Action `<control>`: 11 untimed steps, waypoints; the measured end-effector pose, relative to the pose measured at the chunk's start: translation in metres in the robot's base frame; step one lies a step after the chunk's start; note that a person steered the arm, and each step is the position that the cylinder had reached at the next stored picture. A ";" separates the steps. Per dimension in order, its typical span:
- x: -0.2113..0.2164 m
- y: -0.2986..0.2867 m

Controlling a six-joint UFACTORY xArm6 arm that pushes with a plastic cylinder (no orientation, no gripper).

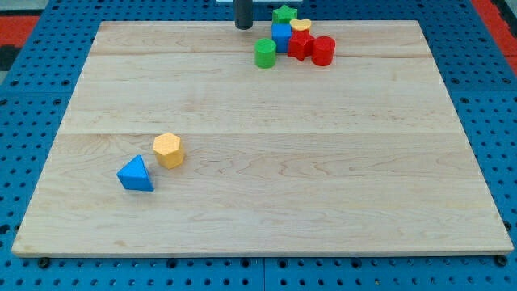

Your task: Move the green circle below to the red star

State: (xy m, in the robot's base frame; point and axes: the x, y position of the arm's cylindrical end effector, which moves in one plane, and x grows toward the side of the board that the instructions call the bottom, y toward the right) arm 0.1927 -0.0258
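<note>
The green circle (265,52) is a short green cylinder near the view's top, left of a cluster of blocks. The red star (300,45) sits in that cluster, just right of the green circle with a small gap between them. My tip (243,27) is at the view's top edge, up and to the left of the green circle, apart from it.
The cluster also holds a blue cube (281,34), a green star (283,14), a yellow block (301,25) and a red cylinder (323,50). A yellow hexagon (168,149) and a blue triangle (135,174) lie at the lower left. The wooden board (323,178) rests on a blue pegboard.
</note>
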 end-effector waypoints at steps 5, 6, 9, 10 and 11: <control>0.069 0.035; 0.069 0.034; 0.071 0.067; 0.072 0.047; 0.066 0.022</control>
